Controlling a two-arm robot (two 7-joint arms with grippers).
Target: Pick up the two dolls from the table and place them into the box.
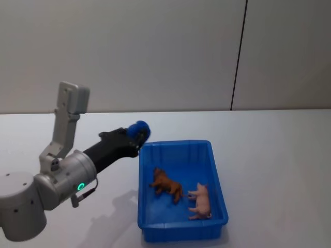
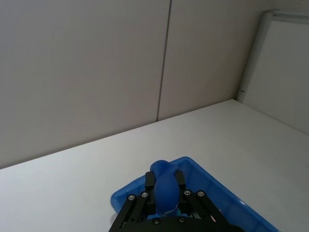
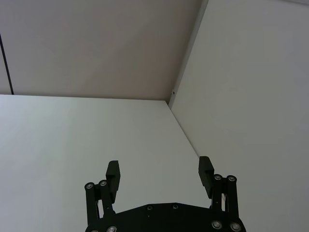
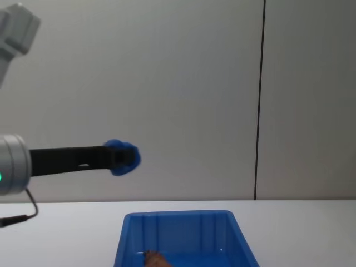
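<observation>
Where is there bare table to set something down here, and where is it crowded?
Bare table runs right of the blue box and behind it to the wall. Left of the box, the left gripper hovers at its far-left corner. Inside, the brown doll and pink doll fill the near half.

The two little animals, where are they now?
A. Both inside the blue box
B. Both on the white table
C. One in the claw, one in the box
A: the brown doll and the pink doll both lie inside the blue box.
</observation>
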